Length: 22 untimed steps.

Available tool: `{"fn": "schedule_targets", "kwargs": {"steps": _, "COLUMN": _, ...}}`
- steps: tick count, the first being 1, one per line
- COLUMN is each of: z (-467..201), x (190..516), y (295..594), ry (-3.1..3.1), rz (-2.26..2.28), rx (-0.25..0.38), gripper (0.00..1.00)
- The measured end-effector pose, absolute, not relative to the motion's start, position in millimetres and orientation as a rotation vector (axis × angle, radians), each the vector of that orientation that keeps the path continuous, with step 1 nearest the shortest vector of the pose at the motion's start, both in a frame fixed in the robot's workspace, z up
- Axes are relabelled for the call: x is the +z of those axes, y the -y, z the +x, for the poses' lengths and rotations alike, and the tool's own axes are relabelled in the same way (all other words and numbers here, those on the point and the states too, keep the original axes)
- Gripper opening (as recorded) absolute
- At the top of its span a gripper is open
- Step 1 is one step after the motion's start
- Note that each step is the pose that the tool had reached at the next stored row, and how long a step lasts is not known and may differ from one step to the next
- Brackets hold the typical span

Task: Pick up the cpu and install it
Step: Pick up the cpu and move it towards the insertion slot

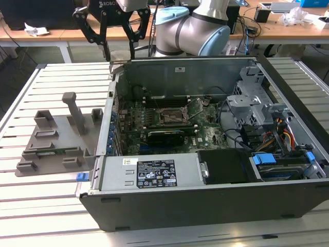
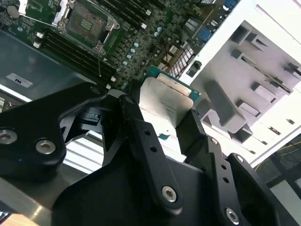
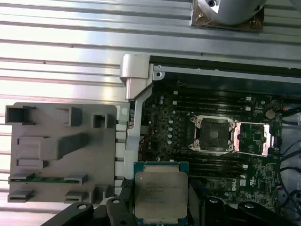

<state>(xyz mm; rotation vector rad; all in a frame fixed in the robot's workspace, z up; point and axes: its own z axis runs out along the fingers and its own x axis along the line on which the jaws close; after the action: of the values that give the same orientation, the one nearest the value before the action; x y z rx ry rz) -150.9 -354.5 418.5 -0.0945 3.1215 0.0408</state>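
Silver-topped square cpu (image 3: 161, 197) with a thin green rim sat clamped in your black gripper (image 3: 162, 212), above the edge of the open grey computer case (image 1: 154, 69). Beyond it, the square black-and-metal socket frame (image 3: 214, 134) lay well apart on the green motherboard (image 3: 164, 122).

The chip (image 3: 161, 186) held between the pincer's (image 3: 161, 212) fingers has several lines of fine engraved print on its metal top, too small to make out. In the exterior view, white letters run across the pincer's black body, cut off by the picture's edge. On the side of the computer case (image 1: 205, 206) farthest from the pincer, a dark label (image 1: 156, 174) crowded with white marks sits on a metal cover (image 1: 113, 177), with a small white sticker (image 1: 128, 161) just beside it. A pale sticker (image 1: 179, 69) sits on the case wall nearest the pincer. None of this print can be read, except "ROBO" on the pincer.
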Motion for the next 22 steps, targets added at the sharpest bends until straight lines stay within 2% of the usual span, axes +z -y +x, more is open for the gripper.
{"fn": "schedule_targets", "kwargs": {"steps": 22, "z": -123, "x": 415, "y": 353, "ry": -3.122, "rz": -0.095, "rx": 0.030, "gripper": 0.55}}
